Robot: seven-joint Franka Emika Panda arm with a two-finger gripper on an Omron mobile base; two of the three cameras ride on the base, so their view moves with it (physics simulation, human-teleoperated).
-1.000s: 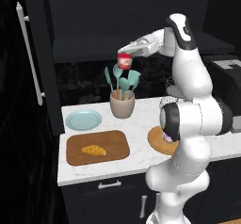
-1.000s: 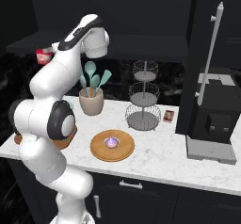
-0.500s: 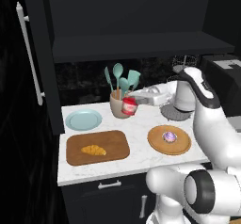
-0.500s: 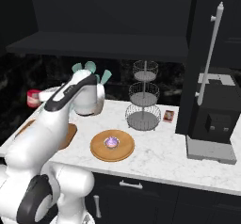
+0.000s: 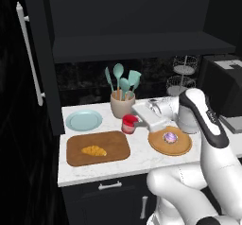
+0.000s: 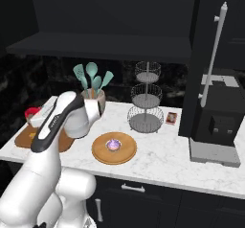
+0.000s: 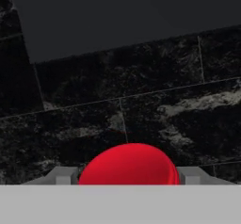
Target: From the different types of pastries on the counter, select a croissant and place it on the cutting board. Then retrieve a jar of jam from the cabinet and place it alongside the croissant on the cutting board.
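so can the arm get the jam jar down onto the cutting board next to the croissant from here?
Probably yes. The pincer holds the jam jar just past the cutting board's far right corner. The croissant sits mid-board, with bare wood to its right and nothing in between.

wooden cutting board [image 5: 111,143], marble-look counter [image 5: 137,159], glossy jar of jam [image 5: 128,124]

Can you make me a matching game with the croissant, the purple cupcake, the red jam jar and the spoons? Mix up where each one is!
Things:
1. croissant
2. purple cupcake
3. jam jar
4. teal spoons

Places:
A. in the tan crock
B. held in the gripper
C. on the brown cutting board
D. on the round wooden plate

Pairs: 1-C, 2-D, 3-B, 4-A
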